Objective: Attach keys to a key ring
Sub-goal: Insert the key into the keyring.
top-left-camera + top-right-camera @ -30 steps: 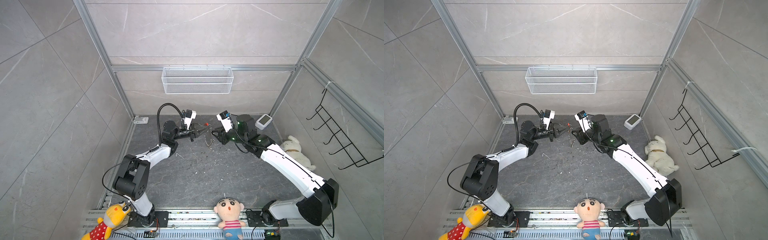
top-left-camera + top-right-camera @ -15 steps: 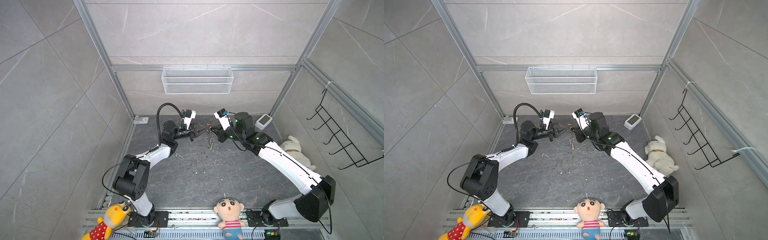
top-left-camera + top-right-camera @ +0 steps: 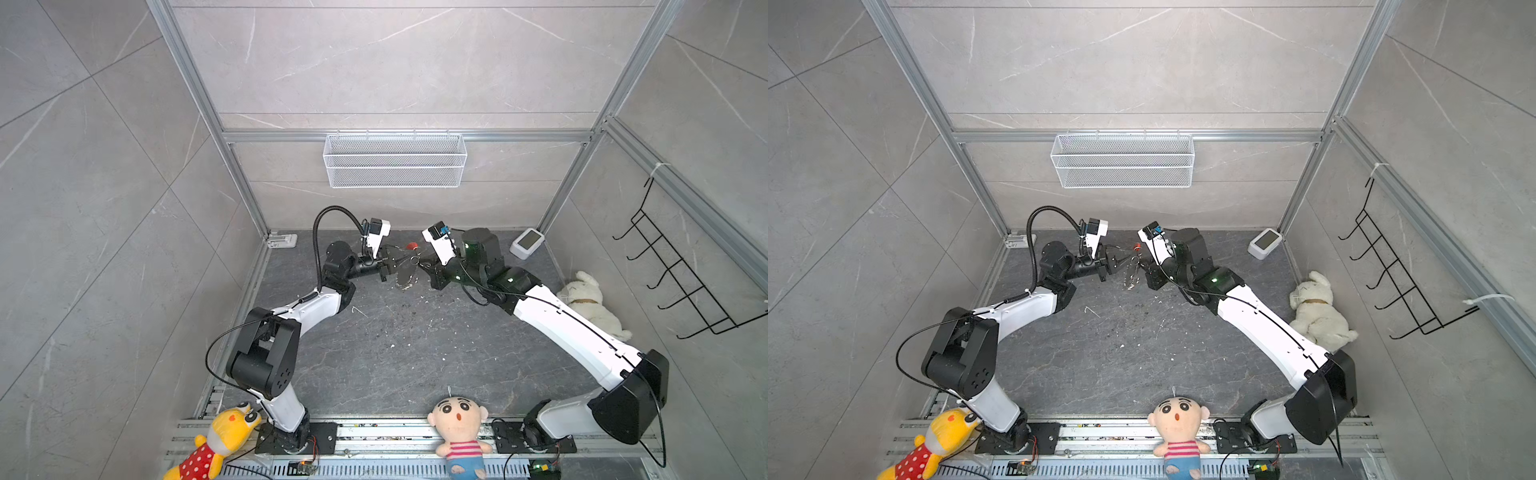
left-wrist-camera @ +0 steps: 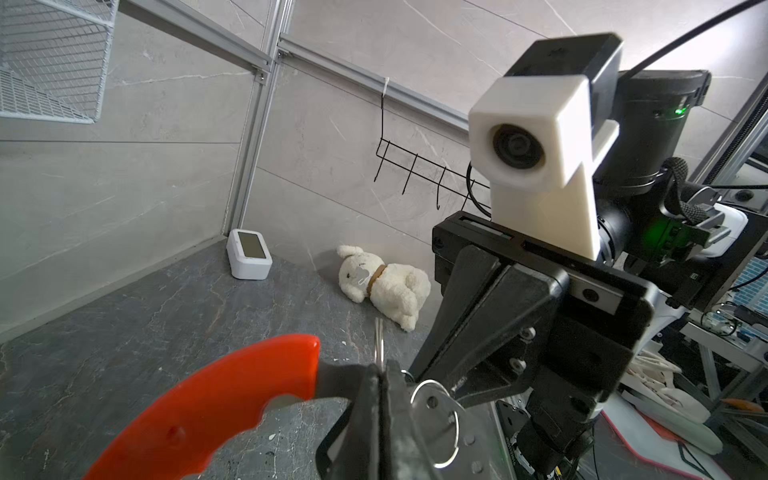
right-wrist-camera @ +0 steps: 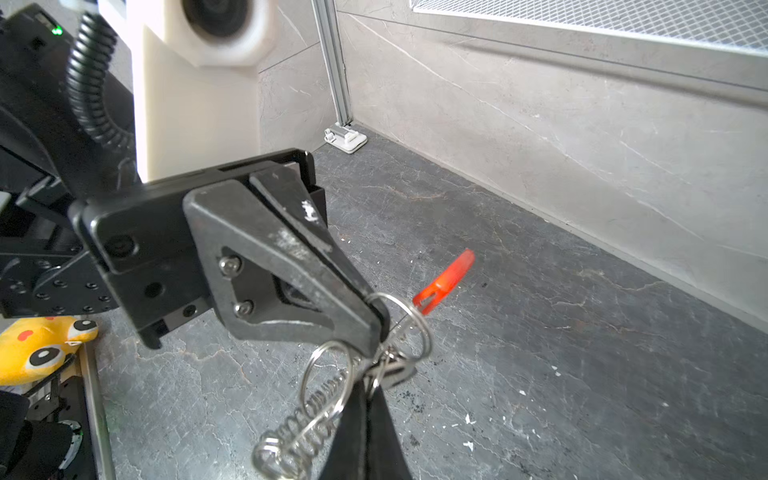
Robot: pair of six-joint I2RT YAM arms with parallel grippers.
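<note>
The key ring (image 3: 405,276) hangs in the air at the back middle of the floor. Its red curved strip (image 4: 216,399) sticks out beside my left gripper (image 4: 384,374), which is shut on the grey end of the loop. A string of small silver rings (image 5: 303,424) dangles below. My right gripper (image 5: 365,399) faces the left gripper tip to tip and is shut on the silver rings right under the left fingertips (image 5: 365,320). In both top views the two grippers meet at the loop (image 3: 1131,272). The keys are hidden among the jaws and rings.
On the back wall hangs a white wire basket (image 3: 395,162). A white box device (image 3: 527,243) sits at the back right, with a white plush dog (image 3: 590,303) beside the right arm. A doll (image 3: 457,428) and a yellow plush (image 3: 216,444) lie at the front rail. A black hook rack (image 3: 681,282) hangs on the right wall.
My right gripper has moved in toward the left gripper and shut on the hanging rings. The left arm has held still with the loop.
</note>
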